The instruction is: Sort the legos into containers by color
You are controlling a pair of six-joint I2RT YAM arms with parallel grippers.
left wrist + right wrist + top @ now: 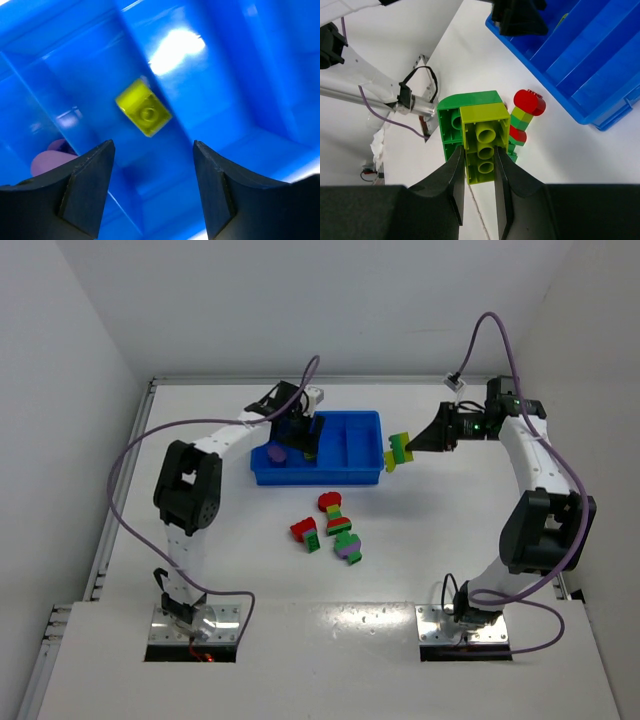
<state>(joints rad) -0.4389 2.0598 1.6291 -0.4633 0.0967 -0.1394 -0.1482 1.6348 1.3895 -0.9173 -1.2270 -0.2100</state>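
A white table [420, 540] sits boxed by plain white walls [330, 300] (evenly lit, seemingly from above).

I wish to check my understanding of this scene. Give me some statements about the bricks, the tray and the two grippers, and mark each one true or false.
1. The right gripper is shut on a stack of green and yellow-green bricks. True.
2. The left gripper is clamped on a yellow-green brick. False: its jaws stand open, and the brick is free of them, down in the blue tray.
3. A purple brick is inside the tray. True.
4. Every brick is already in the tray. False: several mixed-colour stacks lie on the table in front of it.
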